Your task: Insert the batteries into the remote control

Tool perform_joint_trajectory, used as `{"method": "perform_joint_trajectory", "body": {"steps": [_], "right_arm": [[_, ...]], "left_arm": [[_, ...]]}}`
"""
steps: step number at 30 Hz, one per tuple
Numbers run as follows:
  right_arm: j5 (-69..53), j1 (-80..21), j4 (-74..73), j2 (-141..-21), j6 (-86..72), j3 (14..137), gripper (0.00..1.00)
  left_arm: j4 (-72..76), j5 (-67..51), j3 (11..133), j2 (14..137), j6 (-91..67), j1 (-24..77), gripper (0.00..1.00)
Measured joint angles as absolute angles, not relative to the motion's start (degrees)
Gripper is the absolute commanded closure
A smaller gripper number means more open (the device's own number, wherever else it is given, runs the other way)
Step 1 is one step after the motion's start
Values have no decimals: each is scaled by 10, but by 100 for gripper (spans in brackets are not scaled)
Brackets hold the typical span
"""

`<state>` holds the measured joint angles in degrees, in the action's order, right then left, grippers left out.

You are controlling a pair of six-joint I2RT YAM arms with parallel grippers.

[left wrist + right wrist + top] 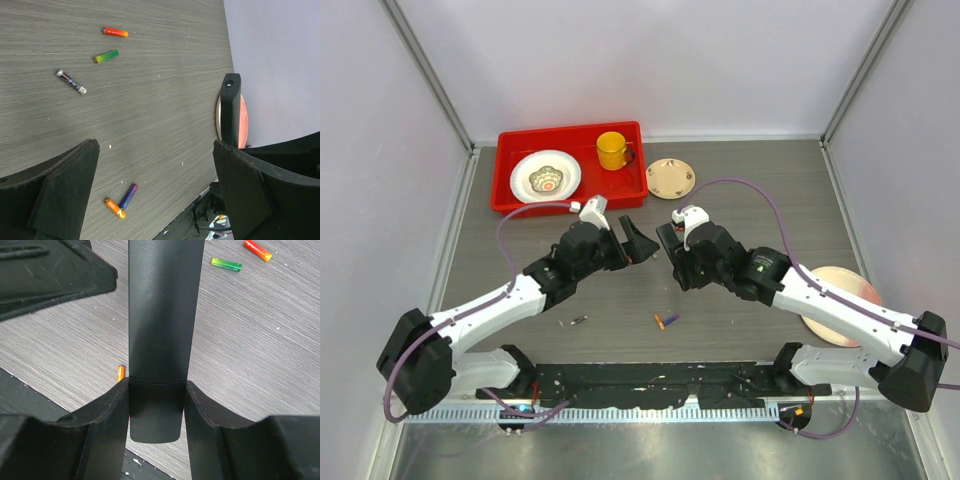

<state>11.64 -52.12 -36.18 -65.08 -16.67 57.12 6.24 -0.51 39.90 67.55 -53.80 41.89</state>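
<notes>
Right pincer (157, 390) holds the remote control (165, 315) clear of the bench (260, 340); left pincer (155, 150) waits empty beside it.
Judged step: presenting the remote control to the left pincer for cover or battery work; cannot tell whether the compartment is open. To do it well, keep the bar steady with its back reachable, and bring the left pincer in slowly, square to the faint seam near the grip. Right pincer: fingers (112, 410) pressed on both long edges, near one end. Left pincer: spread wide, touching nothing. Batteries loose on the bench: green battery (226, 264), red-orange battery (257, 250), orange battery (115, 208) just beside purple battery (128, 195), dark battery (71, 81) apart.
</notes>
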Motion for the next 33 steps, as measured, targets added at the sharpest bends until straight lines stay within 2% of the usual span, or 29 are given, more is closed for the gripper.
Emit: {"method": "perform_joint_trajectory", "body": {"steps": [7,13,20,25,29,33], "right_arm": [[130,-528,-363,-661,-175,571,99],[131,-532,-361,-667,-182,571,99],[131,-538,-360,-675,-183,571,99],[130,-540,-358,-675,-184,571,99],[130,-540,-356,-675,-184,571,99],[130,-541,-355,-675,-184,571,99]], "left_arm": [[96,11,422,711,-554,454,1],[147,10,422,735,-570,466,6],[176,7,422,778,-582,475,26],[199,4,422,791,-584,477,34],[226,1,422,799,-590,477,44],[251,-11,422,813,-599,477,49]]}}
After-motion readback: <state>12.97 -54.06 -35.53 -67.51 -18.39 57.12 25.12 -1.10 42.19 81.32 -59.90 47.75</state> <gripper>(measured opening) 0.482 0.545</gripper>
